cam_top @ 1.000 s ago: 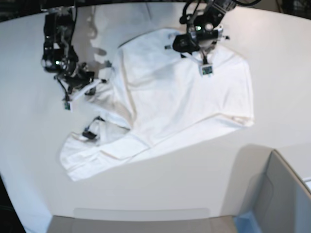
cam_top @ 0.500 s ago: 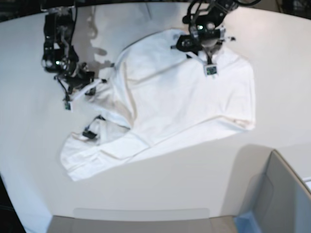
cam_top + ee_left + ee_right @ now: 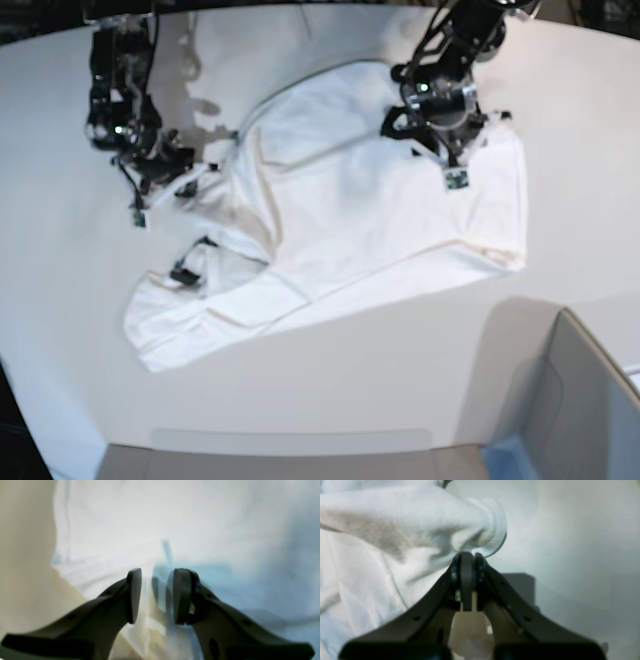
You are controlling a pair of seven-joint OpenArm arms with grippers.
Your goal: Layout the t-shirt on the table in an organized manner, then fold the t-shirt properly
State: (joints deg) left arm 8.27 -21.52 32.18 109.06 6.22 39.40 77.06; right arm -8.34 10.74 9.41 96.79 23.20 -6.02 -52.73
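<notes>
The white t-shirt (image 3: 370, 210) lies spread and creased across the table (image 3: 400, 390), one part trailing to the front left with a small dark tag (image 3: 185, 272). My left gripper (image 3: 445, 135) hovers over the shirt's far right part. In the blurred left wrist view, the left gripper (image 3: 156, 572) is open over the white cloth (image 3: 200, 517), with a bluish fold showing in the gap. My right gripper (image 3: 200, 172) is at the shirt's far left edge. Its wrist view shows the right gripper (image 3: 467, 556) shut on a rolled hem of the t-shirt (image 3: 395, 517).
A grey box-like piece (image 3: 585, 400) stands at the front right corner. The table's curved edge (image 3: 60, 400) runs down the left side. Bare tabletop (image 3: 570, 530) lies beyond the right gripper, and the table (image 3: 25, 555) shows left of the left gripper.
My left arm has swung rightward and toward the front over the shirt, and the shirt's right edge has shifted slightly with it. The right arm and the shirt's left part have not moved.
</notes>
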